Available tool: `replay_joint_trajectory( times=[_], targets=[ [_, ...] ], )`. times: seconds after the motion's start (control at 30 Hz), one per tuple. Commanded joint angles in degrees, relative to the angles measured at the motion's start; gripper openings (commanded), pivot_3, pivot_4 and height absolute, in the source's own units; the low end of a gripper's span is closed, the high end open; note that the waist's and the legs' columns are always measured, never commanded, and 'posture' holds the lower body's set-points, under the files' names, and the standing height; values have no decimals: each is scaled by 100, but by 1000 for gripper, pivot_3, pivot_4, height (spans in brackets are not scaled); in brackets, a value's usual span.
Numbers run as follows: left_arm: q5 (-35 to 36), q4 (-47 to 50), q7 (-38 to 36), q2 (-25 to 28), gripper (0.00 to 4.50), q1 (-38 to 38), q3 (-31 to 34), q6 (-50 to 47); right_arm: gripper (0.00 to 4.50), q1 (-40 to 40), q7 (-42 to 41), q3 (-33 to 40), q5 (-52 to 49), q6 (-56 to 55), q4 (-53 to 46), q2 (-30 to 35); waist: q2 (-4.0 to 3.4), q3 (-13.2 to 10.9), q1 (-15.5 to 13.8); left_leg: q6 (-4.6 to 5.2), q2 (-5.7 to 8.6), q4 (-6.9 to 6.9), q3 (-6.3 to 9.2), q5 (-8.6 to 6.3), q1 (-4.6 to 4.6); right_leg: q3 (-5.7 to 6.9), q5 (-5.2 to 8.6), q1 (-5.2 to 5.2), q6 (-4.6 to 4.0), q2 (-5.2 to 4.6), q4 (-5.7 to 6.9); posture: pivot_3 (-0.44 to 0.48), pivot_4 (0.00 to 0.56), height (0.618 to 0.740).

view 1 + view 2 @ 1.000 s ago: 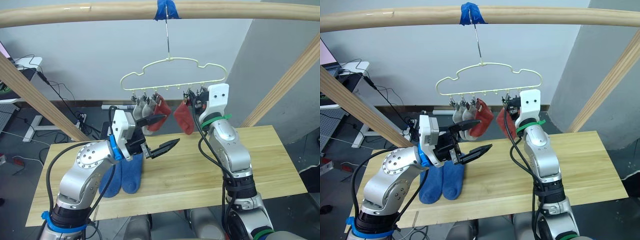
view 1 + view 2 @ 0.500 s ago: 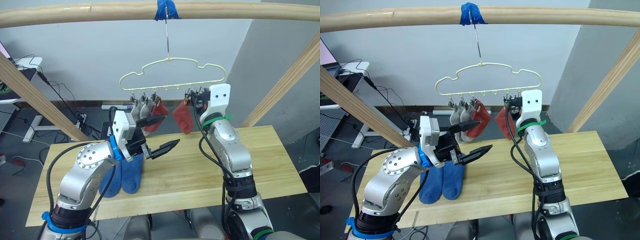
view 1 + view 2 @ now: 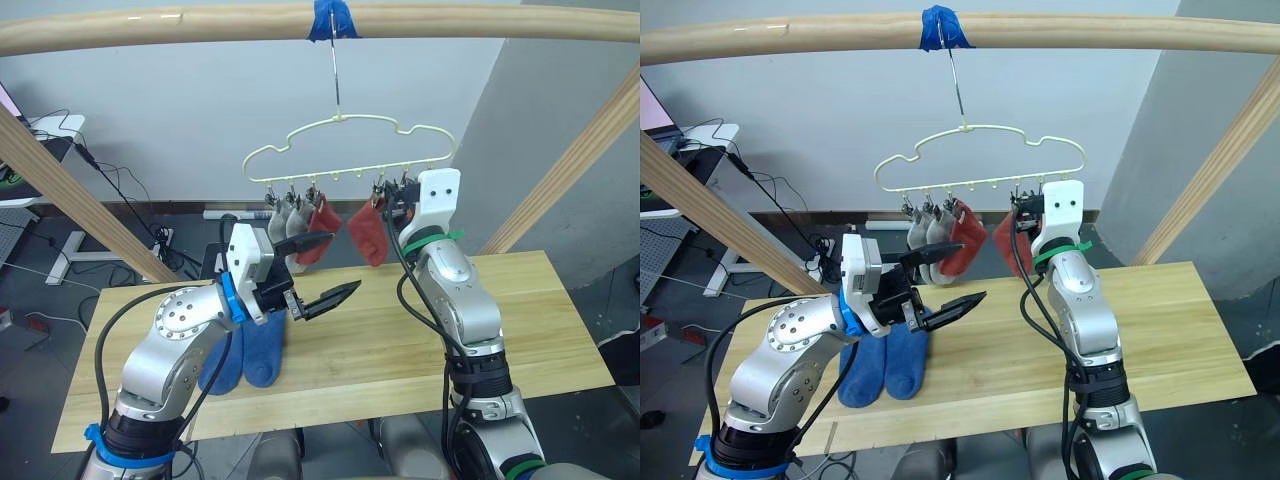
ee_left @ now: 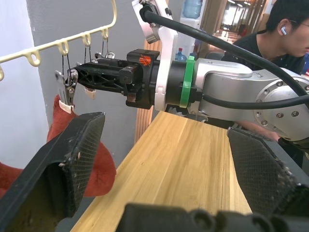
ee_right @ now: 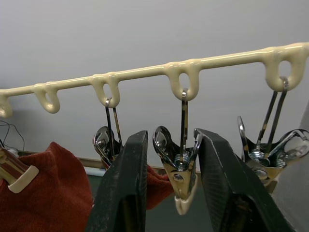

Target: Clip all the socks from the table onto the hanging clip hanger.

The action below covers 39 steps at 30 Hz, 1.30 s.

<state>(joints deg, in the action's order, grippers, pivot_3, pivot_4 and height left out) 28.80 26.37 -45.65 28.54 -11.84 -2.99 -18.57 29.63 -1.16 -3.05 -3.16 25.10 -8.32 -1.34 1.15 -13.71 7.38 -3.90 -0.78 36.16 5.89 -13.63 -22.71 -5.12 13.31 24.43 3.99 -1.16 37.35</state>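
- Currently the table (image 3: 400,340) carries two blue socks (image 3: 250,350) near its left edge.
- Clip hanger (image 3: 350,150) holds four; right pincer (image 5: 166,183), fingers apart, straddles a free clip (image 5: 179,179).
- Left pincer (image 3: 318,268), spread and empty, should fetch a blue sock while that clip gets squeezed.

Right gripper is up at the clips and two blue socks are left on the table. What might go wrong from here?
The right gripper straddles a free metal clip on the clip hanger, which hangs from one thin hook, so pushing may swing it. A red sock hangs right beside that clip and might get knocked loose. The left gripper, open and holding nothing, hovers near the hung socks, while the blue socks lie behind its arm.
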Motion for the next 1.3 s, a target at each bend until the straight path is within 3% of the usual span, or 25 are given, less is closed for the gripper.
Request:
replay_joint_trajectory(
  times=[0.03,0.3,1.2,1.3],
  targets=[
    [-4,160,25,-46,4500,13,3,109,1562,69,-77,-30,-63,-111,-34,-56,0,0,0,0,0,0,0,0,0,0,0,0,0,0,2,-77,195,740],
    [-27,171,42,-59,4500,69,-4,123,1562,106,-507,18,-514,28,42,-160,0,0,0,0,1,3,-1,0,7,-2,1,0,0,0,17,-71,201,740],
    [-85,221,92,-91,4500,85,-19,97,1562,174,-472,146,-582,-134,34,-222,0,0,-11,1,2,16,-2,1,16,-7,2,-1,0,3,42,-66,201,740],
    [-79,228,106,-99,4500,81,-31,86,611,174,-478,156,-582,-150,34,-225,0,0,-11,1,2,16,-2,1,16,-7,2,-1,1,3,42,-67,199,740]
  ],
)
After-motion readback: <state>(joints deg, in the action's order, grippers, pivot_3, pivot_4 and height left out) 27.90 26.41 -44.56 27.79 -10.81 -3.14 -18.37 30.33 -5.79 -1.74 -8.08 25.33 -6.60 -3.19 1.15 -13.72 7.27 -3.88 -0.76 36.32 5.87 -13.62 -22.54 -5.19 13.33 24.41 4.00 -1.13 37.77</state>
